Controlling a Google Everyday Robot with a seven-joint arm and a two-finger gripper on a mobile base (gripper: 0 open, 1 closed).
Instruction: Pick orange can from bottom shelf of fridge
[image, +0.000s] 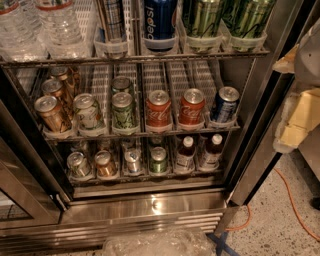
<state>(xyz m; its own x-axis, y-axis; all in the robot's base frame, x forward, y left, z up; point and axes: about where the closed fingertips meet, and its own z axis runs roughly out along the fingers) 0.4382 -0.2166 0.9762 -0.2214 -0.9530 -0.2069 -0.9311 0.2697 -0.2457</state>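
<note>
at the right edge the claw (301, 107) hangs well apart from the orange can (105, 164), its jaws wide open

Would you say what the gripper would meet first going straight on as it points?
Probably the right frame of the fridge; the gripper, at the picture's right edge, seems aimed there, though depth is unclear.

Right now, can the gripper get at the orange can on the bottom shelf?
Probably yes: the fridge stands open and the orange can sits unblocked at the front of the bottom shelf, though the gripper is still off at the right edge of the view.
</note>
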